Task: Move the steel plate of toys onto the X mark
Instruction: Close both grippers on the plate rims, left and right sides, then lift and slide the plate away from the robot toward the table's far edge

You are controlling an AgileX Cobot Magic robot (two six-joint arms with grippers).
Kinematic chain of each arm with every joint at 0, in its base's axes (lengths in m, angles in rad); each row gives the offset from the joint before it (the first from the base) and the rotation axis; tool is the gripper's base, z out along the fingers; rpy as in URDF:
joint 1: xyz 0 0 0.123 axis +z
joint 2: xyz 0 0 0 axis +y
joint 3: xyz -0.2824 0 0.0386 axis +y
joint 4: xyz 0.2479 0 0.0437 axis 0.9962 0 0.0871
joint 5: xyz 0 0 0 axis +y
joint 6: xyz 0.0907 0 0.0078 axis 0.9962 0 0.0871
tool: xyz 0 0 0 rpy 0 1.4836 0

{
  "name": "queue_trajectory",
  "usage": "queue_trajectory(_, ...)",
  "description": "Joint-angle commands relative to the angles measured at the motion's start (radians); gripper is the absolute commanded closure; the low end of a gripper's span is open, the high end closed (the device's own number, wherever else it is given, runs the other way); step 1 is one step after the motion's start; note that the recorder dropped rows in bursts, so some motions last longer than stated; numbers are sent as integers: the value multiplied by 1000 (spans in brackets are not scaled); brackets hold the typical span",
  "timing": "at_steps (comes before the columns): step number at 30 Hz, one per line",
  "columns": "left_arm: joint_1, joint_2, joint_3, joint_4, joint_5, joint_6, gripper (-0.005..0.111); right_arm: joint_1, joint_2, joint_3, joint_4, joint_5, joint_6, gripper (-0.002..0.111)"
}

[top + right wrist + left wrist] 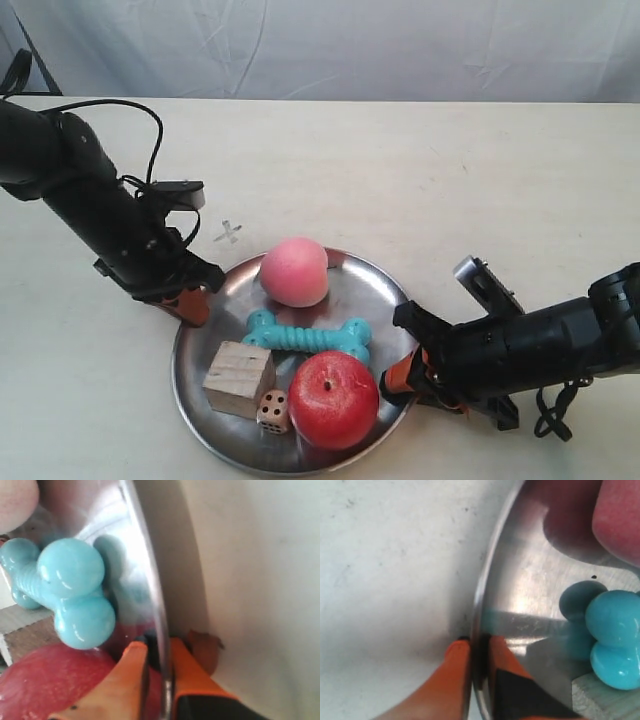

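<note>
Table (450, 180): cream top filling the scene, with a pale backdrop along its far edge.
Steel plate (370, 290): round and shiny, at the near middle of the table, carrying all five toys; it does not cover the cross.
Left gripper (192, 303) (475, 645): at the plate's left rim, orange jaws clamped on the rim, one finger inside the plate and one outside on the table side.
Right gripper (400, 378) (157, 647): at the plate's near-right rim, jaws likewise pinched onto the rim, one finger on each side of the edge.
Apple (333, 400): red, at the near-right of the plate, close to the right gripper.
Peach ball (295, 271): pink, on the far part of the plate.
Bone (308, 337): turquoise, ridged, lying across the middle between the peach ball and the apple.
Cube (239, 378): pale wood, near-left on the plate, just beside the bone's left end.
Die (272, 411): small, wooden, dark pips, wedged between the cube and the apple.
X mark (229, 232): faint grey cross on bare table, just beyond the plate's far-left rim, apart from it.
</note>
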Motion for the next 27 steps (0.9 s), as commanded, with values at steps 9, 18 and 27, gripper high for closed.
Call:
queue_trajectory(9, -27, -3, -107, 41, 293, -85, 107, -46, 21, 12, -86, 12, 27, 109)
queue_trajectory(18, -27, -3, -185, 89, 370, -107, 107, -103, 14, -57, -183, 161, 105, 109)
queue_trajectory(27, -27, -3, -266, 204, 395, -161, 107, -103, 14, -292, -347, 180, 310, 109)
